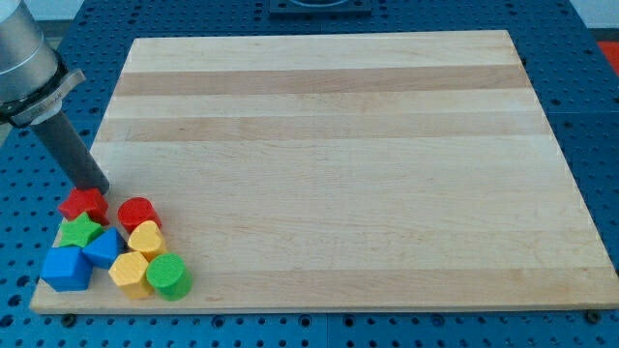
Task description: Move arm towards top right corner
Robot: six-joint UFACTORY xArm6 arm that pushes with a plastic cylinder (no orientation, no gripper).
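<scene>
My tip shows at the view's lower left, at the left edge of the wooden board, touching or just above the top of the red star block. All blocks are clustered in the board's bottom left corner. A red cylinder lies right of the red star. A green star, a blue block and a yellow block lie below them. A blue block, a yellow block and a green cylinder form the bottom row.
The board rests on a blue perforated table. The arm's grey body reaches in from the view's top left. The board's top right corner is far from my tip.
</scene>
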